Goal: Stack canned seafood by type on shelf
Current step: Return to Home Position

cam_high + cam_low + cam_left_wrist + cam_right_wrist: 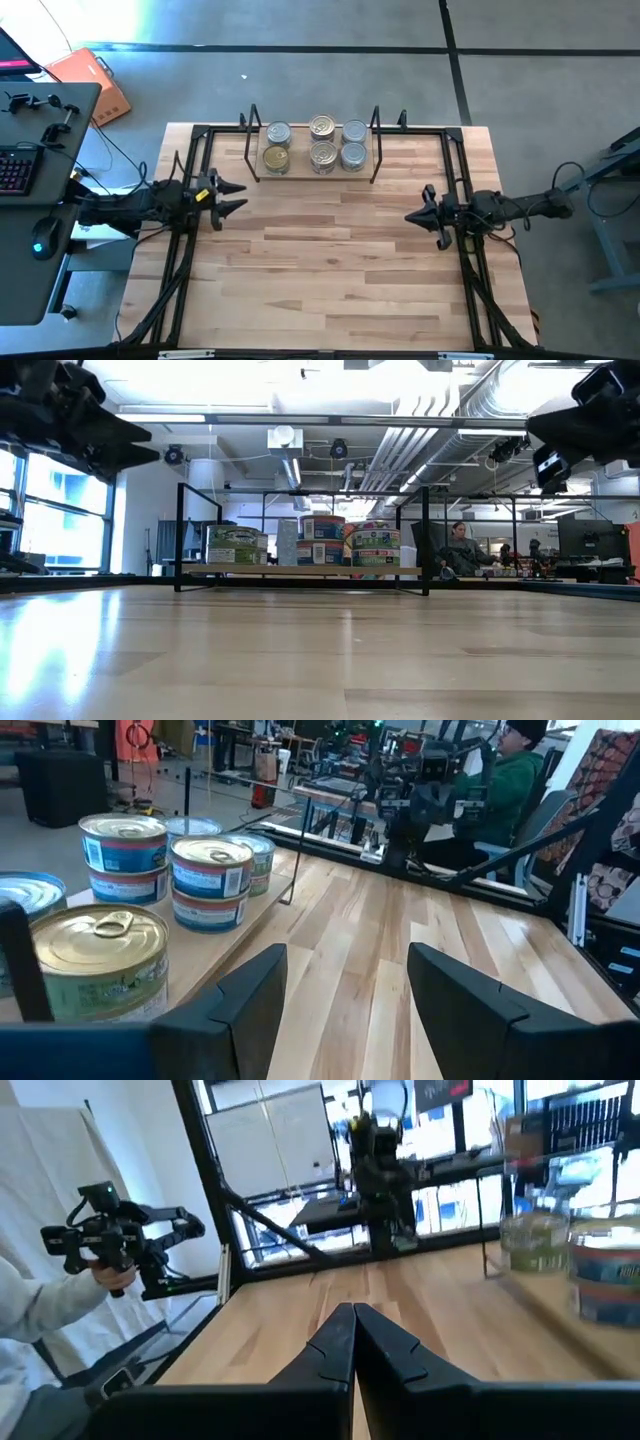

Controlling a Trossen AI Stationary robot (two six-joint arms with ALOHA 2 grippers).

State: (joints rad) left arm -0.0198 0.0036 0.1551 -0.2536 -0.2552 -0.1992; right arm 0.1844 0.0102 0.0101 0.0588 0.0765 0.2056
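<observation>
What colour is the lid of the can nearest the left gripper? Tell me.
Gold. The can shows best in the left wrist view.

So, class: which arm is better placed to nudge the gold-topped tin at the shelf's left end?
Left: the left claw, open, sits nearer that tin; the right claw is shut, farther off.

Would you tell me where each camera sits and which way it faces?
High: above the table, looking straight down; left gripper, right gripper, shelf.
Low: tabletop height, facing the shelf; both grippers at top corners.
Left wrist: past its open fingers toward the cans and right arm.
Right wrist: past its shut fingers toward the left arm.
Shared: both wrist views show the cans.
</observation>
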